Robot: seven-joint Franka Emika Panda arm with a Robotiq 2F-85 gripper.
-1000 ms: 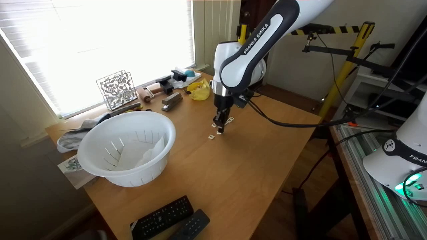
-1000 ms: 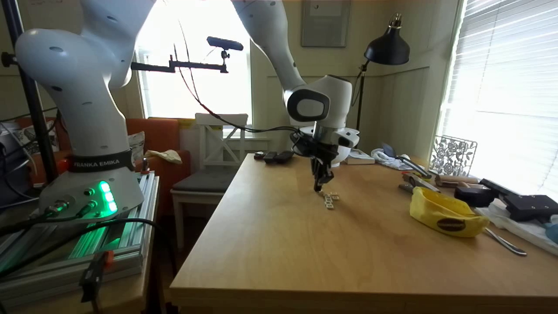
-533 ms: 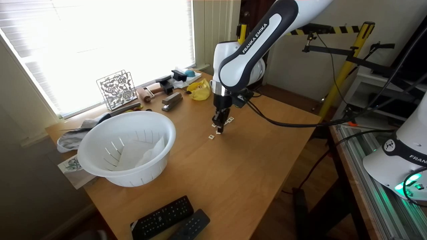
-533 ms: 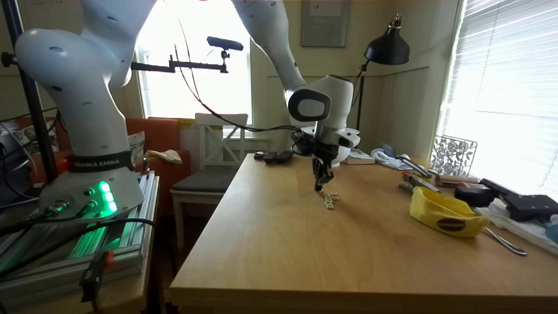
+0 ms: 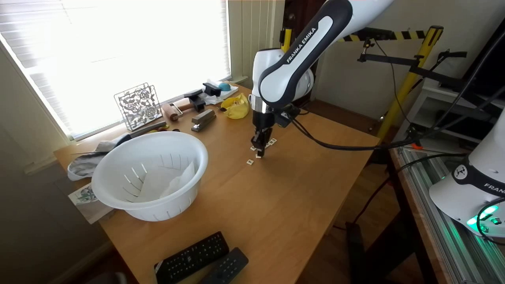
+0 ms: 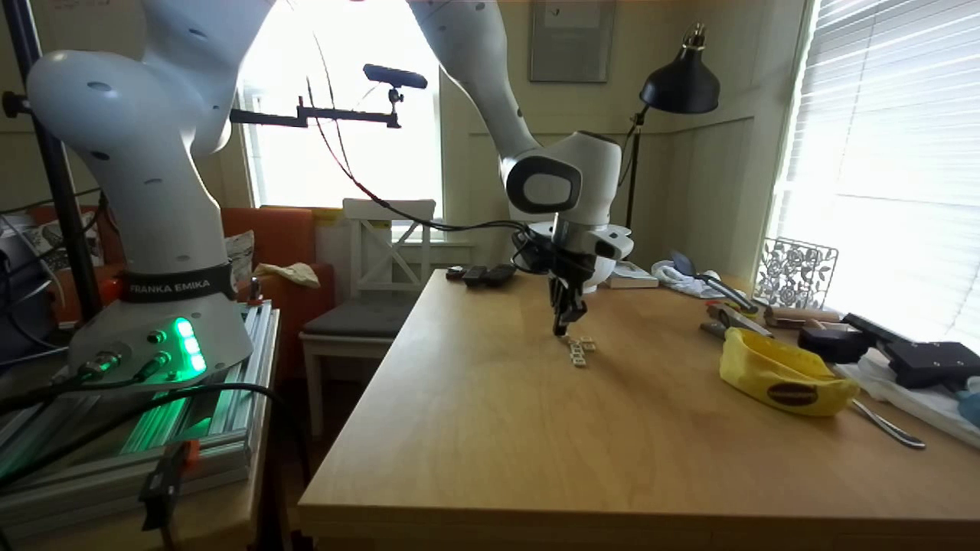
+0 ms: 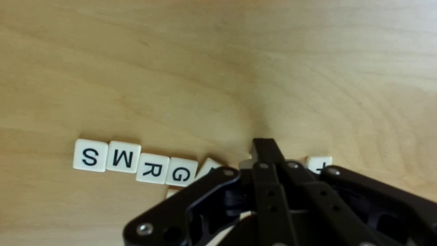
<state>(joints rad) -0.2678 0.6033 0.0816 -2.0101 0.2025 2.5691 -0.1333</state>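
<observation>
In an exterior view, a black Robotiq gripper (image 5: 260, 154) points down at a wooden table (image 5: 292, 189), its tip at a pale letter tile (image 5: 257, 156). A loose tile (image 5: 250, 162) lies near. Over the last second the gripper has edged only slightly and the loose tile has not moved, suggesting fine, close-in work with the layout essentially intact. A white slotted basin (image 5: 173, 207) stands well apart.

In an exterior view, the tile cluster (image 6: 578, 353) sits just beside the fingertips; a yellow pouch (image 6: 788, 375) lies well apart.

In the wrist view, the gripper is clenched, nothing visible between its fingers. Leftward runs a row: S tile (image 7: 90, 155), M-or-W tile (image 7: 123, 156), R tile (image 7: 152, 168), G tile (image 7: 181, 171), then a half-hidden tilted tile (image 7: 206, 166). Whether the fingertips touch any tile is hidden.
</observation>
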